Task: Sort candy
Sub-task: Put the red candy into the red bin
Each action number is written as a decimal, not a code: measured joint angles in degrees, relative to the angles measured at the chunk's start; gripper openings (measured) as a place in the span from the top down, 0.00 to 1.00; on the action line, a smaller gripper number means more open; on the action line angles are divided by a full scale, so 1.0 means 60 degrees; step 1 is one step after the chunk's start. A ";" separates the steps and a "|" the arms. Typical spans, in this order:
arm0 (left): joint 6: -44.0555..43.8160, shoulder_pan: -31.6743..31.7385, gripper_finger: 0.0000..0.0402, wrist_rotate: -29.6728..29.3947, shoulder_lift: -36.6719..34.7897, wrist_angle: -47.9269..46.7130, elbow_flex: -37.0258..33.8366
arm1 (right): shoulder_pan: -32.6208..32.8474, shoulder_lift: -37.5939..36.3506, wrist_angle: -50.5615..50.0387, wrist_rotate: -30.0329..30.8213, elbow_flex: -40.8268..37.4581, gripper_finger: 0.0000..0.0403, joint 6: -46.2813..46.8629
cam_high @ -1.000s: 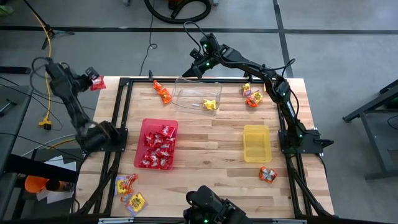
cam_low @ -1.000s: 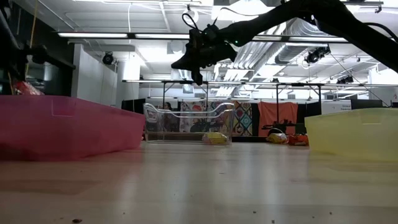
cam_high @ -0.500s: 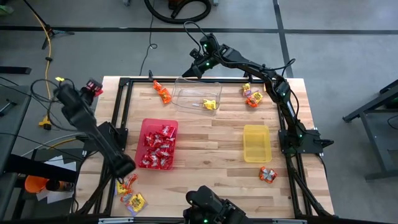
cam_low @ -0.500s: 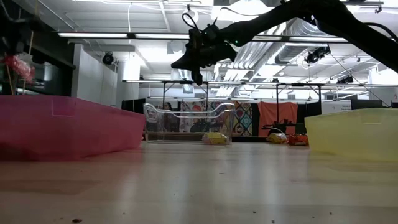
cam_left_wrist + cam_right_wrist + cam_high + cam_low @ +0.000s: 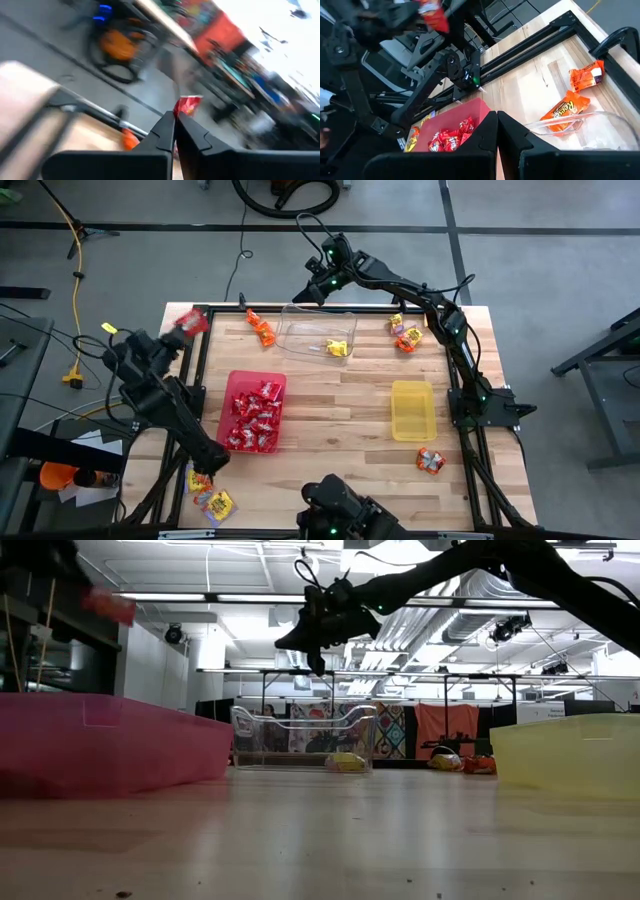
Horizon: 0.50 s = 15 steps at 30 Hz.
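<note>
My left tool (image 5: 185,332) has swung inward since a second ago: it was out past the table's far-left corner, and now it hangs above the left frame rail, just short of the wood. Its fingers are pinched fully together on a red candy packet (image 5: 192,321), which has travelled with it; in the left wrist view the packet (image 5: 187,105) sticks out from the closed tips, and in the low view it shows as a red blur (image 5: 108,606) high at the left, higher and further in than before.

My right tool (image 5: 305,293) has not moved. It hangs closed and empty above the far rim of the clear tray (image 5: 290,340), same pose as a second ago.

Nothing on the table (image 5: 340,405) has shifted. The red tray (image 5: 238,382) holds its heap of red candy (image 5: 255,420). One yellow packet (image 5: 338,348) lies in the clear tray. Orange packets (image 5: 260,327) lie just left of that tray, a mixed cluster (image 5: 404,333) to its right. The yellow tray (image 5: 412,410) sits toward the right side, with another orange packet (image 5: 430,460) near the right front edge, and yellow and orange packets (image 5: 208,488) at the front-left corner.
</note>
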 joint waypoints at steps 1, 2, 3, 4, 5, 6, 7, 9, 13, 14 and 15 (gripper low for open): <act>0.0191 0.0017 1.00 0.0528 -0.0019 -0.0103 0.0279 | -0.0046 0.0000 0.0000 -0.0069 0.0000 1.00 -0.0066; 0.0267 0.0004 1.00 0.0971 -0.0019 -0.0036 0.0520 | -0.0110 0.0000 0.0019 -0.0130 0.0000 1.00 -0.0082; 0.0221 -0.0084 1.00 0.1131 -0.0019 -0.0056 0.0759 | -0.0173 0.0000 0.0050 -0.0148 0.0000 1.00 -0.0089; 0.0176 -0.0182 1.00 0.1140 -0.0010 -0.0264 0.1050 | -0.0238 0.0000 0.0057 -0.0188 0.0000 1.00 -0.0086; 0.0197 -0.0250 1.00 0.1156 -0.0007 -0.0420 0.1373 | -0.0297 0.0000 0.0066 -0.0274 0.0000 1.00 -0.0045; 0.0221 -0.0266 1.00 0.1201 -0.0015 -0.0441 0.1699 | -0.0347 0.0000 0.0093 -0.0326 0.0000 1.00 -0.0005; 0.0201 -0.0242 1.00 0.1233 -0.0015 -0.0404 0.1978 | -0.0407 0.0000 0.0103 -0.0363 0.0000 1.00 0.0029; -0.0025 -0.0066 1.00 0.1167 -0.0015 -0.0481 0.2486 | -0.0495 0.0000 0.0138 -0.0396 0.0000 1.00 0.0031; -0.0687 0.0490 1.00 0.0879 -0.0015 0.0070 0.2947 | -0.0608 0.0000 0.0322 -0.0421 0.0000 1.00 0.0150; -0.0912 0.0591 1.00 0.0742 -0.0003 0.0266 0.2884 | -0.0623 0.0000 0.0399 -0.0469 0.0000 1.00 0.0229; -0.1213 0.0673 1.00 0.0697 0.0051 0.0623 0.2774 | -0.0626 0.0000 0.0471 -0.0487 0.0000 1.00 0.0320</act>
